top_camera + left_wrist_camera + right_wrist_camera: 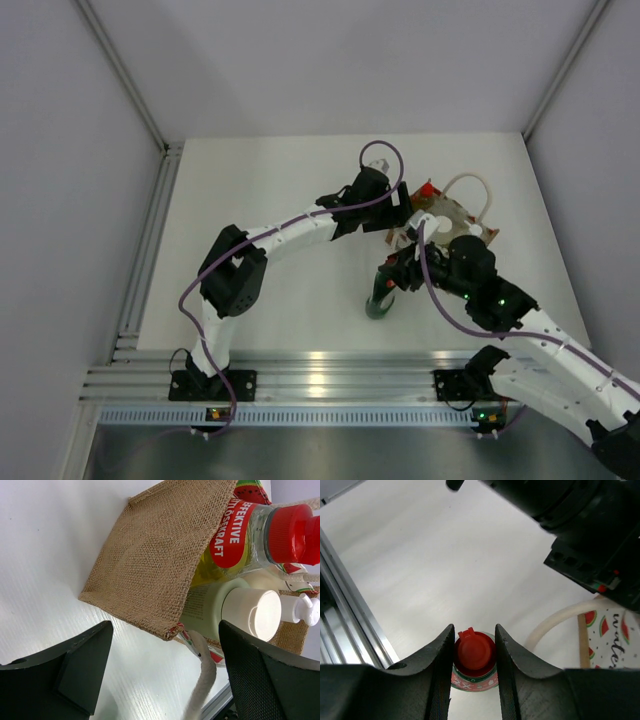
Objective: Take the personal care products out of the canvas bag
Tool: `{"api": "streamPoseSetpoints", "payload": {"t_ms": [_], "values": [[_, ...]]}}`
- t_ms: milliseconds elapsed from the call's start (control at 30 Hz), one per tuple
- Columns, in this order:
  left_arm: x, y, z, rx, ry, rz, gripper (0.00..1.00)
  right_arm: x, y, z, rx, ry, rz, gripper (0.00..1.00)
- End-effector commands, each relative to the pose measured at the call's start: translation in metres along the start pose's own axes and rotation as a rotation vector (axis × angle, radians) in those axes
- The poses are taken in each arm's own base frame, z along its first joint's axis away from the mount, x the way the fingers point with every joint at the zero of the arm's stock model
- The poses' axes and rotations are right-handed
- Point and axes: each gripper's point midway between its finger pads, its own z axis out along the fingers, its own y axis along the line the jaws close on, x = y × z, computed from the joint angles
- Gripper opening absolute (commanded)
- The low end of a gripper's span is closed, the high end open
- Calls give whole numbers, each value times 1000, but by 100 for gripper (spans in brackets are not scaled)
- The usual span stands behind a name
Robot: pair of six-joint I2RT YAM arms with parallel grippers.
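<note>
Progress check from my end: I'd call it one out, three to go. The dark green bottle (379,303) is out of the canvas bag (155,555) and is held above the table (50,540) at about 8 o'clock from the bag in the top view. The right gripper (474,640) is clamped on its red cap (472,652), one finger pressed against each side. That bottle looks tilted, with its long axis slanting and the cap pointing straight at the wrist cam.

Left inside are the yellow bottle (235,540), the cream bottle (210,605) and a white pump top (306,609) whose body I can't see. In the left wrist view all three poke out of the bag mouth with their long axes running 9 to 3 and their caps pointing toward 3 o'clock. In the top view the mouth faces up, toward the camera. The bag looks upright to me, but I can't say for sure.

The left gripper (165,630) has its fingers spread wide apart, holding nothing, right beside the bag's lower corner. My guess is the cream one goes next.
</note>
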Motion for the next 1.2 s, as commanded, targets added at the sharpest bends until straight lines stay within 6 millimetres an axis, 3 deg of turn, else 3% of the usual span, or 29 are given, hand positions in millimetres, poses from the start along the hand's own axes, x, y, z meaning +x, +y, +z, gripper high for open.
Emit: {"api": "streamPoseSetpoints", "payload": {"t_ms": [0,167,333,400,433,533,600,700,933,1067,1167], "values": [[-8,-12,-1,40,-24,19,90,-66,16,-2,-38,-302,-149,0],[-9,-12,-3,39,-28,24,90,-41,21,8,-47,-295,-173,0],[-8,-12,-3,42,-22,22,90,-33,20,15,-39,-250,-166,1],[-8,-13,-3,44,-22,21,90,-32,20,16,-38,-237,-158,15],[-8,-13,-3,45,-21,21,91,-31,20,16,-37,-231,-154,32],[-8,-13,-3,46,-22,21,91,-35,20,14,-36,-233,-147,46],[-7,-13,-3,45,-19,21,91,-41,22,10,-40,-246,-146,48],[-7,-13,-3,47,-19,23,91,-49,24,4,-45,-260,-148,64],[-8,-14,-6,50,-20,24,91,-75,27,-14,-37,-308,-148,65],[-9,-17,-10,56,-23,27,91,-105,11,-36,79,-393,-107,66],[-10,-17,-12,57,-26,30,91,-124,-26,-57,303,-452,-6,70]]}}
